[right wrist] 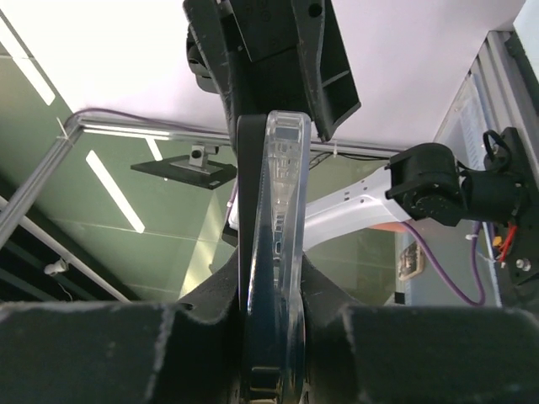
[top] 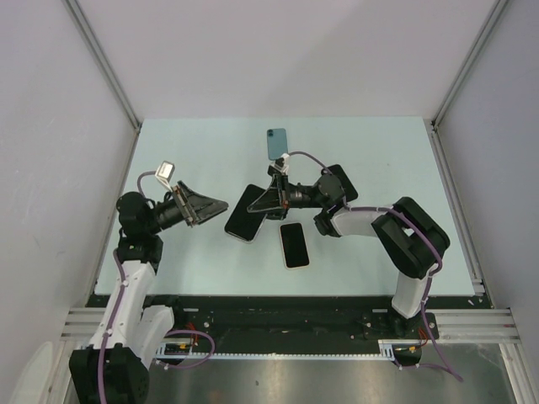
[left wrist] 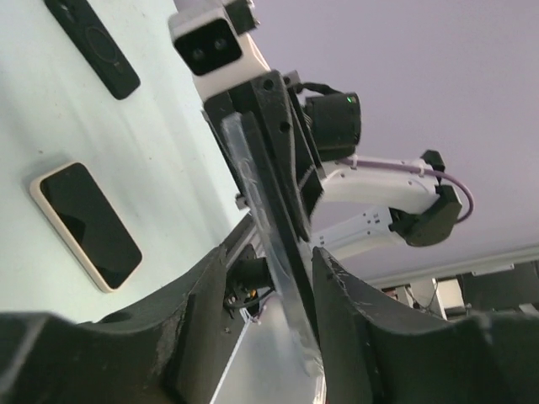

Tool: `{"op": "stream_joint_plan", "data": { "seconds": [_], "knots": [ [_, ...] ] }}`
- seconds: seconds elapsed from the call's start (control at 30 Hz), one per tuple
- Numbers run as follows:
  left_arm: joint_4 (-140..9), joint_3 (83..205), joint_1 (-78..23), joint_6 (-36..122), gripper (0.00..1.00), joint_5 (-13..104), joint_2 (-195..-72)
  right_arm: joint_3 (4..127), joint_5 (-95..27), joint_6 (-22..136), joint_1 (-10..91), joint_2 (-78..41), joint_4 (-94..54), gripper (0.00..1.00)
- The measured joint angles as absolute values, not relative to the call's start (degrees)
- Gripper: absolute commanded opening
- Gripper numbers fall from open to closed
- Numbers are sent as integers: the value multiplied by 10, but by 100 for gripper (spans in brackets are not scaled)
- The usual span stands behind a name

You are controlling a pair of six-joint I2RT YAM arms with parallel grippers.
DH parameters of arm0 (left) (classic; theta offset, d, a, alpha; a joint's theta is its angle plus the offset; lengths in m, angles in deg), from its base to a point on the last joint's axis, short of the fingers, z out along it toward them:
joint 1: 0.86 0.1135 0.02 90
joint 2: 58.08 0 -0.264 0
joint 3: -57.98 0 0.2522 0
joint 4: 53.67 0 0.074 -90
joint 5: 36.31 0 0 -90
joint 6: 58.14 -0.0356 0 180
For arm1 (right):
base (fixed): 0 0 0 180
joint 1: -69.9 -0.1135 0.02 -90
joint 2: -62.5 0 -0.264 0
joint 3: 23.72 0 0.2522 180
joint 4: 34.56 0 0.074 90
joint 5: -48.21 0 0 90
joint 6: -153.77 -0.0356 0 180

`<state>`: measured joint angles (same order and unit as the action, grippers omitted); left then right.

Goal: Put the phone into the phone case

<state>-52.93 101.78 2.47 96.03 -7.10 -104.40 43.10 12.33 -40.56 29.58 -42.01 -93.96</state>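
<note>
1. Clear plastic first: the phone case (right wrist: 286, 252) stands on edge in my right gripper (top: 263, 204), with a dark phone (right wrist: 251, 252) lying flat against its side.
2. My right fingers (right wrist: 328, 307) are closed tight on that pair, one on each face, holding it up above the pale green table (top: 379, 168).
3. Is the phone seated all the way into the case? I cannot tell, because I only get the edge.
4. From above, the held pair hangs near the table's middle, with its long axis running from 1 o'clock to 7 o'clock.
5. My left gripper (top: 215, 204) is at 9 o'clock of it, tips just beside its near edge.
6. My left jaws stand partly open. In the left wrist view the case's clear edge runs down through the space between my left fingers (left wrist: 198, 320). A gap shows on one side, and on the other I cannot tell whether they touch.
7. Flat on the table lies a white-rimmed phone (top: 294, 244), screen up, at 5 o'clock of the held pair. A blue phone (top: 277, 144) lies at 12 o'clock.
8. A black slab (left wrist: 93, 46) with a ring mark lies beyond the white-rimmed phone.
</note>
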Motion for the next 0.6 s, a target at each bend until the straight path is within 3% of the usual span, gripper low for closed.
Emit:
{"op": "stream_joint_plan", "data": {
  "seconds": [0.6],
  "knots": [
    [-565,998,-28,927,56,-136,-1009,433,191,-336,324,-441,-939,9]
  ]
}}
